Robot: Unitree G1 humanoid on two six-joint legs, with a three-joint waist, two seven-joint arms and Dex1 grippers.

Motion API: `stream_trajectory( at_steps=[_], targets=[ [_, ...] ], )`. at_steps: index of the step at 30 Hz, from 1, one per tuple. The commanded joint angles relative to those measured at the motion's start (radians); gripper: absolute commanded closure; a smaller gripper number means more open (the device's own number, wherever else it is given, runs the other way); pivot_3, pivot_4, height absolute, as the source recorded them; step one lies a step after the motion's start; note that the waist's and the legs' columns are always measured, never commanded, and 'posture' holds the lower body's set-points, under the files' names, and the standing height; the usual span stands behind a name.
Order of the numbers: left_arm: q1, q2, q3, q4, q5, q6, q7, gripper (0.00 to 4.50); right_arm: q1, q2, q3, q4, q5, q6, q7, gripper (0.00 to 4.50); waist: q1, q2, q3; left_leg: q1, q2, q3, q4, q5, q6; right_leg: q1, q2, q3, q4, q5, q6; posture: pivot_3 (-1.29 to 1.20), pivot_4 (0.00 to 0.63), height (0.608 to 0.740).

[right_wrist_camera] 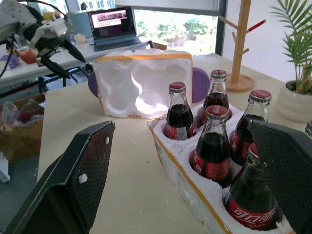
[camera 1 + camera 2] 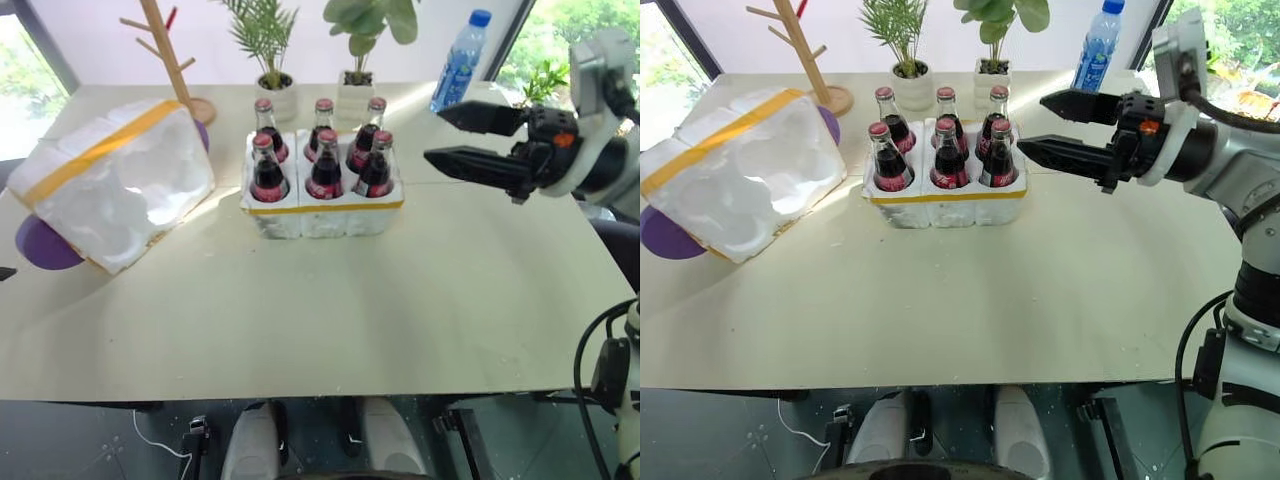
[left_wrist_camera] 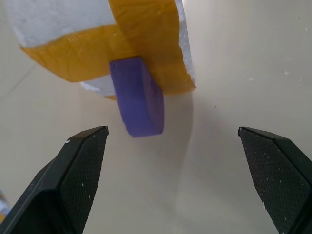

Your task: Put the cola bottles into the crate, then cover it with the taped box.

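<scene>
A: What could go wrong?

B: The large white styrofoam taped box point(image 2: 110, 180) with yellow bands lies tilted, purple handles at its two ends, at the desk's point(image 2: 330, 320) nine o'clock. Lowered crooked, it could knock red caps.

A: Counts?

B: Six small glass cola bottles point(image 2: 325, 150), all seated in the one low white foam crate point(image 2: 322, 210) at centre. Left claw point(image 3: 170, 141) and right claw point(image 2: 470, 140) both gape empty.

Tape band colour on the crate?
Yellow, around the crate's side; clearest in the right wrist view.
</scene>
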State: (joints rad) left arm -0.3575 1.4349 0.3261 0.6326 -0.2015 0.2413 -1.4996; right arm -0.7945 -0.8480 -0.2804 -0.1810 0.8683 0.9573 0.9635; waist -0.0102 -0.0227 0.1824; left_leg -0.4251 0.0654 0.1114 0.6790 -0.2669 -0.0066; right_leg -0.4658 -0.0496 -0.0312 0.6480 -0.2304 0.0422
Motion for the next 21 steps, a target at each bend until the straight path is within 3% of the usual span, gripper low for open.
stream_trajectory(
  at_steps=[1, 6, 14, 21],
  targets=[
    [-0.259, -0.034, -0.211, 0.154, 0.133, -0.058, -0.07, 0.0, -0.009, -0.016, -0.029, -0.028, 0.018, -0.015, -0.018, 0.02, 0.005, 0.0, 0.0, -0.001, 0.0, -0.001, 0.001, 0.0, 0.0, 0.0, 0.001, 0.0, 0.0, 0.002, 0.003, 0.0, 0.15, 0.74],
    [-0.566, -0.139, -0.388, 0.389, 0.284, -0.104, -0.078, 0.0, 0.038, -0.032, -0.06, -0.084, 0.049, -0.003, -0.045, 0.02, 0.006, -0.001, -0.001, -0.001, 0.001, -0.002, 0.002, 0.0, 0.0, 0.0, 0.003, 0.0, 0.002, 0.004, 0.006, 0.0, 0.15, 0.74],
    [-0.707, -0.22, -0.478, 0.587, 0.408, -0.2, 0.008, 0.0, 0.1, -0.061, -0.116, -0.155, 0.112, 0.018, -0.113, 0.02, -0.001, -0.002, -0.001, -0.001, 0.001, -0.003, 0.003, 0.0, 0.0, 0.0, 0.003, 0.0, 0.002, 0.003, 0.006, 0.0, 0.15, 0.74],
    [-0.741, -0.238, -0.484, 0.622, 0.434, -0.218, -0.009, 3.48, 0.111, -0.065, -0.119, -0.163, 0.13, 0.01, -0.152, 0.0, -0.002, -0.003, -0.001, -0.001, 0.001, -0.003, 0.003, 0.0, 0.0, 0.0, 0.002, 0.0, 0.002, 0.003, 0.006, 0.0, 0.15, 0.74]
  ],
)
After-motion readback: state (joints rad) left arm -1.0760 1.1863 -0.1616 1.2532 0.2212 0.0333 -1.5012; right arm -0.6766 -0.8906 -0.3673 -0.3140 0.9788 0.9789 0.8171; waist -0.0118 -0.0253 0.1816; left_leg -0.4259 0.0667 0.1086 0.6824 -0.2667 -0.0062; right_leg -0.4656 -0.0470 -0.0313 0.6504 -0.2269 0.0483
